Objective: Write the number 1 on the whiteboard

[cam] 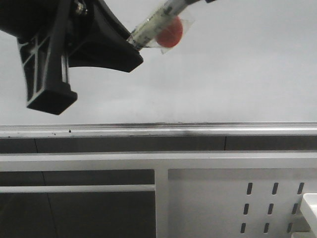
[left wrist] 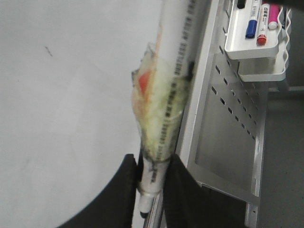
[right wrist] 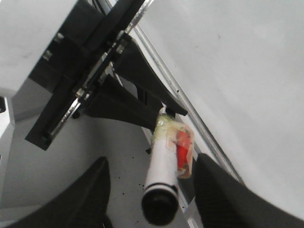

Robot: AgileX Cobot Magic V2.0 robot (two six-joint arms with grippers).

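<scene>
No number 1 was yet seen on the whiteboard (cam: pixel 237 69), which stood upright behind its silver ledge (cam: pixel 198 130). A taped marker (left wrist: pixel 166 109) was clenched by the left fingers (left wrist: pixel 152 190), apparently for writing. The right fingers (right wrist: pixel 152 190) were spread apart, grasping nothing.

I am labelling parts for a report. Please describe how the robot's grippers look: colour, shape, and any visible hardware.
The left gripper is matte black plastic. Its fingers are broad, wedge-shaped pieces with ribbed, blocky ends, mounted on a straight black rail with small silver screws, as the right wrist view shows. The right gripper's fingers are also black, smooth and rounded. No cables or markings are visible.
</scene>
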